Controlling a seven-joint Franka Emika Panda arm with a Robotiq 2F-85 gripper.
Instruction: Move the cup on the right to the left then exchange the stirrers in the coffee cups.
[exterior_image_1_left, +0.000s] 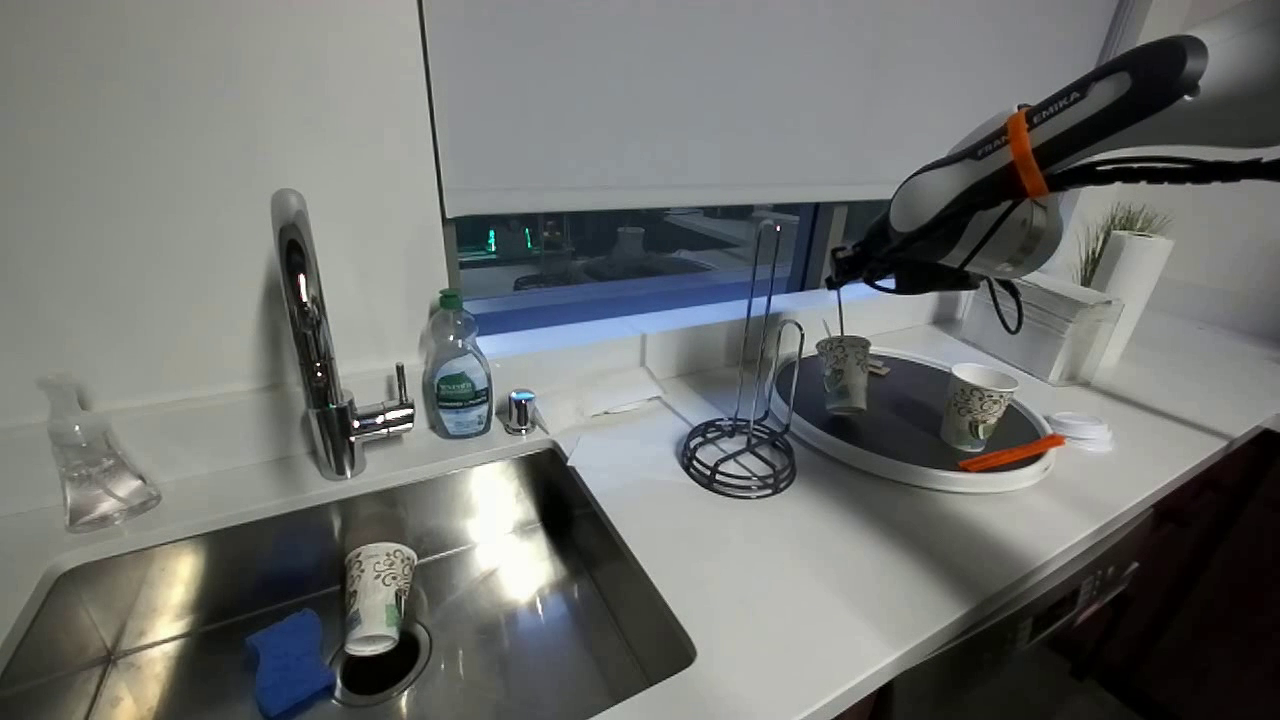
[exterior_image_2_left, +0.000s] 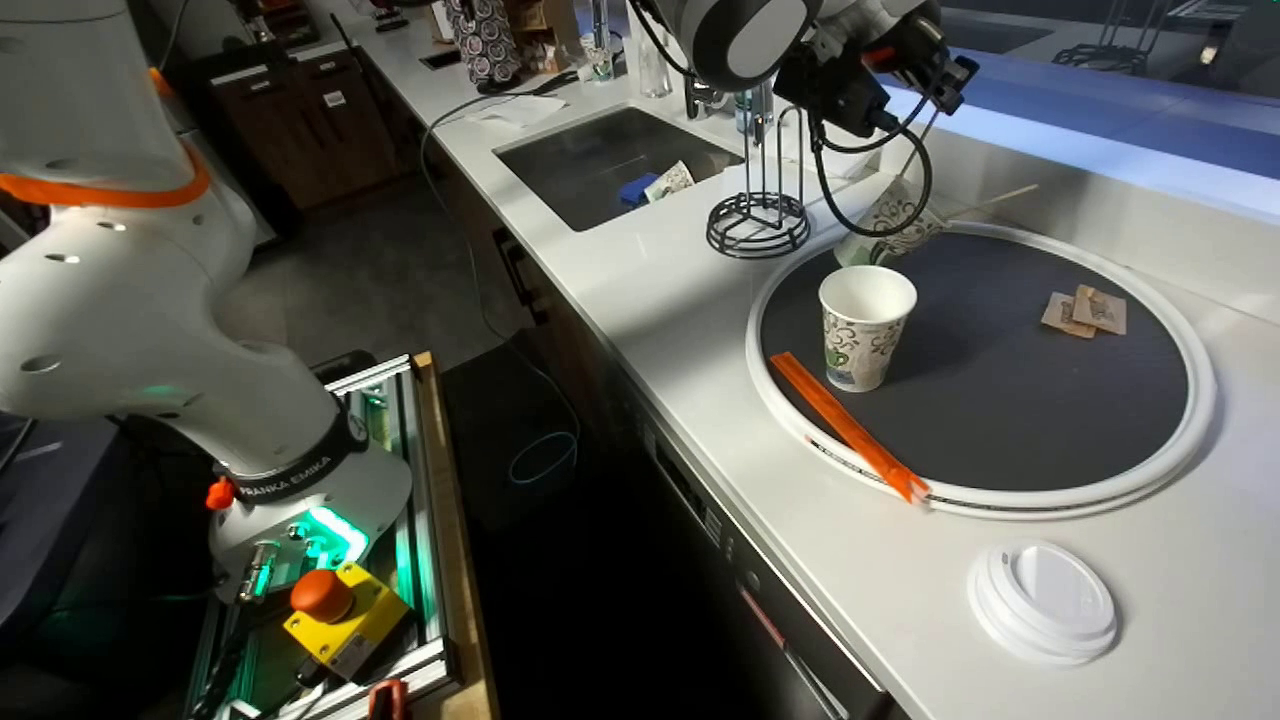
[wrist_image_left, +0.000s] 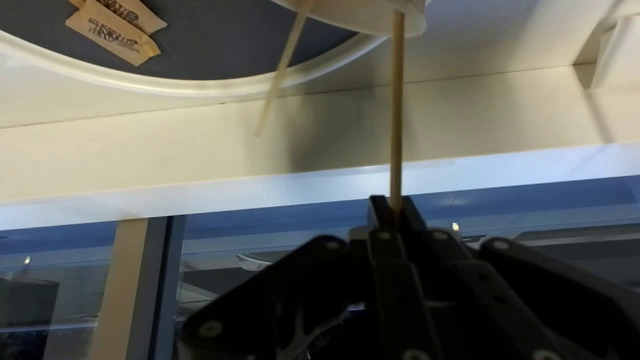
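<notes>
1. Here's the hand (wrist_image_left: 395, 207), jaws pinched narrow on the held stirrer (wrist_image_left: 396, 115), a thin wooden stick whose gripped end is swallowed from sight.
2. Follow the stick down and it meets the mouth of the tilted coffee cup (exterior_image_2_left: 890, 222); how deep it goes is hidden.
3. That cup leans clearly in an exterior view, a black cable (exterior_image_2_left: 862, 234) looping across the front of it, while the wrist view crops it to a pale sliver. Whether its base sits flat on the round tray (exterior_image_2_left: 1050, 420), I can't tell.
4. Out of that same cup slants the second stirrer (exterior_image_2_left: 990, 203), blurred in the wrist view.
5. The upright coffee cup (exterior_image_2_left: 866, 345) stands on the tray in both exterior views, its inner bottom hard to make out.
6. Near it, an orange strip (exterior_image_2_left: 848, 428) crosses the tray's rim; brown paper packets (exterior_image_2_left: 1085, 312) overlap, print hard to read.
7. White lids (exterior_image_2_left: 1045, 600) sit stacked on the surface (exterior_image_2_left: 1200, 640), number unclear.
8. Over in the sink (exterior_image_1_left: 520, 640), cropped by the frame: a paper cup (exterior_image_1_left: 378, 600) on its side, near a blue sponge (exterior_image_1_left: 290, 660).
</notes>
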